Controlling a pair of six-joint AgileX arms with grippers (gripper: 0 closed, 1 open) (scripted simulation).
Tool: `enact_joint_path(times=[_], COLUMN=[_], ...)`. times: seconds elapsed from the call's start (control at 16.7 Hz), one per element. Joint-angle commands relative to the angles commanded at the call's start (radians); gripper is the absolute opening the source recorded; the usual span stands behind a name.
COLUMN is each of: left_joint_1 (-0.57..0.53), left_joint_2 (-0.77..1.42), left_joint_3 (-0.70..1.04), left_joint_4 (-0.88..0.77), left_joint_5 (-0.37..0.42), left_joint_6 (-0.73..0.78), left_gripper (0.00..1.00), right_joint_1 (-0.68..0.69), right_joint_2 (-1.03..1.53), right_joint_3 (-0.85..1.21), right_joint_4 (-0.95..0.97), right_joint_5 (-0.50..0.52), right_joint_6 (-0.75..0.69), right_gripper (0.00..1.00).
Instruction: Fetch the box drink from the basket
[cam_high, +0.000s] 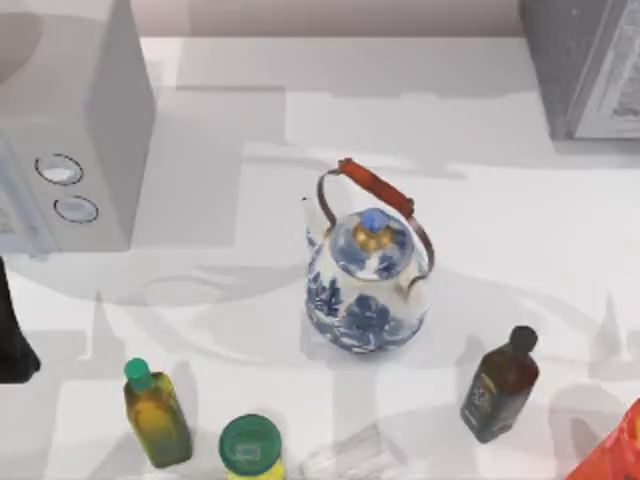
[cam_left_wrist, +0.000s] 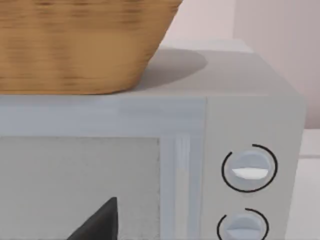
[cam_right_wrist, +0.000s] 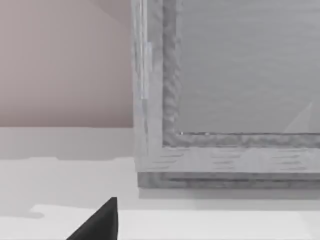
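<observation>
- Left gripper (cam_left_wrist: 100, 222): dark tip in front of the microwave (cam_left_wrist: 150, 165) door; can't tell if open or closed.
- Left arm (cam_high: 14, 335) sits at the table's 9 o'clock edge, just below the microwave.
- Right gripper (cam_right_wrist: 100, 222): dark tip over the table (cam_right_wrist: 60, 180), facing a grey cabinet (cam_right_wrist: 225, 100); state can't be told either.
- Basket (cam_left_wrist: 75, 45) stands on top of the microwave. Its wall hides the inside, so the box drink's spot can't be told.
- Teapot (cam_high: 365, 290), blue and white, upright at table centre.
- 7 o'clock: olive bottle (cam_high: 157, 415), green cap.
- Between 6 and 7: jar (cam_high: 250, 448), green lid, just beside the olive bottle.
- 4 o'clock: dark bottle (cam_high: 500, 385), well apart from the teapot.
</observation>
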Motion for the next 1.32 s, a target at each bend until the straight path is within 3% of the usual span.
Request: enact_joint_path(times=[0.18, 0.42, 0.96, 1.32], left_joint_1=[0.005, 0.054, 0.295, 0.425], left_joint_2=[0.013, 0.165, 0.984, 1.328], left_joint_3=[0.012, 0.14, 0.643, 0.855], left_joint_4=[0.007, 0.074, 0.345, 0.456], left_joint_5=[0.009, 0.093, 0.366, 0.459], left_joint_6=[0.001, 0.007, 0.021, 0.021], left_gripper=[1.0, 1.0, 1.0, 1.0], right_joint_1=[0.0, 0.0, 0.0, 0.0], right_joint_2=[0.0, 0.0, 0.0, 0.0], right_joint_3=[0.0, 0.0, 0.0, 0.0], right_joint_4=[0.0, 0.0, 0.0, 0.0], right_joint_5=[0.0, 0.0, 0.0, 0.0], right_joint_6=[0.0, 0.0, 0.0, 0.0], right_gripper=[1.0, 1.0, 1.0, 1.0])
